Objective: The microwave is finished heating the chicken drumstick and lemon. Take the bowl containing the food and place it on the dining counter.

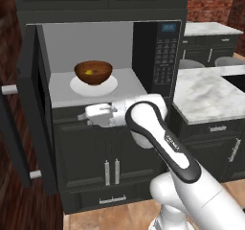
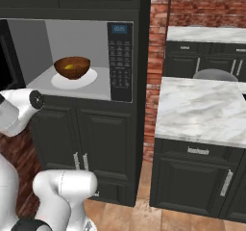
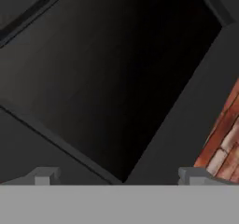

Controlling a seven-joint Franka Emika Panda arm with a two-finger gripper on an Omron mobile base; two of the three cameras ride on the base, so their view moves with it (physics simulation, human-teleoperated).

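The microwave [image 1: 95, 56], a boxy black built-in unit with a matte grey cavity, stands with its dark glass door [image 1: 28, 109] swung open; inside, the glossy reddish-brown bowl [image 1: 93, 73] sits on a flat white round plate [image 1: 94, 85], the yellow lemon [image 1: 89, 72] visible within it. The gripper [image 3: 119, 176], below the cavity in front of the dark panelled cabinet fronts [image 1: 110, 152], has its blunt grey fingertips [image 3: 44, 175] spread apart, holding nothing; the veined white marble dining counter [image 2: 202, 112] lies to the right.

Glossy white rounded arm [image 1: 162, 143] segments, dark joint bands, small grey lettering on the forearm.
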